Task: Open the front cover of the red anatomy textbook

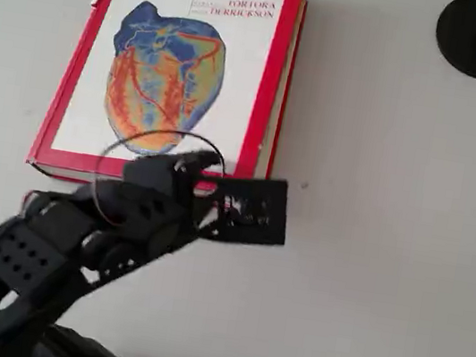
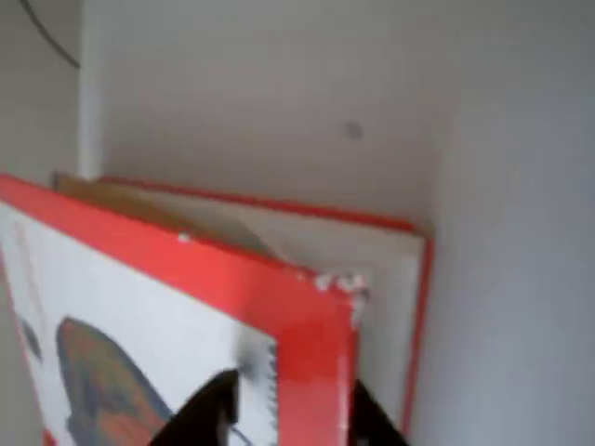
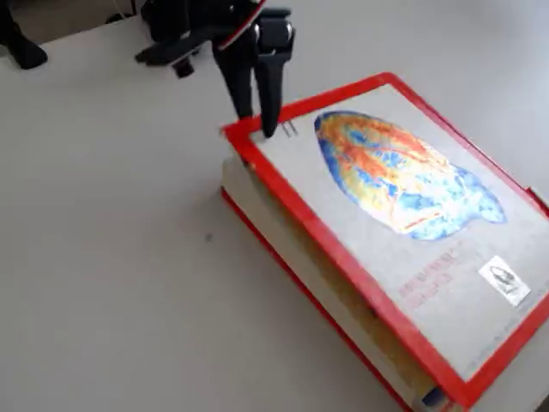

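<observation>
While the red anatomy textbook [image 3: 343, 283] lies flat, the end effector [image 3: 257, 129] pinches the front cover [image 3: 395, 215] (corner slightly lifted).

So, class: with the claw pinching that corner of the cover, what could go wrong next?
1. The claw grips only the very corner of the front cover; it may slip and drop shut.
2. The corner already looks frayed in the wrist view, so it could tear further.
3. The red anatomy textbook might slide across the table.
</observation>
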You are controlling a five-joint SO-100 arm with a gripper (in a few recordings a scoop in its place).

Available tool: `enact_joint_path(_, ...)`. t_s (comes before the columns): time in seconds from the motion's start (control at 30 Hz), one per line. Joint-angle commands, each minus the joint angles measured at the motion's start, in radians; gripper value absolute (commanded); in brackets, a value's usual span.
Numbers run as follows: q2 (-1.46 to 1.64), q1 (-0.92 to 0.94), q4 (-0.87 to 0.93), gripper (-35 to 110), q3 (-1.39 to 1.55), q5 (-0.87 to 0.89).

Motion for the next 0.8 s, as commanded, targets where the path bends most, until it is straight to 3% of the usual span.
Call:
enact_joint_path(0.0,0.098,-0.071,0.067,14,-0.233,0.014)
enact_joint_path(0.77,0.150,-0.360,0.572,15,-0.805,0.078)
